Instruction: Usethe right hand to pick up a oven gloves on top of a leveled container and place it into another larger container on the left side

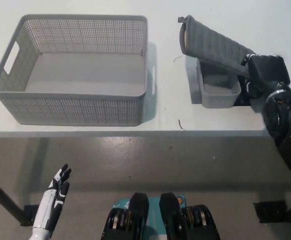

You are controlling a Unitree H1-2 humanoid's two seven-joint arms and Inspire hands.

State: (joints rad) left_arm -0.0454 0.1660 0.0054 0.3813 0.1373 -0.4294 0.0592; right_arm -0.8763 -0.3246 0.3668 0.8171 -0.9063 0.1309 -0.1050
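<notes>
1. One oven glove (213,46), dark grey and quilted, was held tilted above the small container (215,90); its cuff end pointed up and left, its other end sat in the right hand (263,74).
2. The right hand, black, was closed on the glove's right end, at the right edge of the small container.
3. Two containers stood on the white worktop (225,20): the small grey one at right, its inside now showing, and one large grey perforated basket (75,112) at left, with nothing seen inside.
4. The two containers stood near each other, not touching, with bare worktop between them.
5. The left hand (55,192), white, hung below the worktop's front edge at lower left, fingers spread apart and holding nothing.
</notes>
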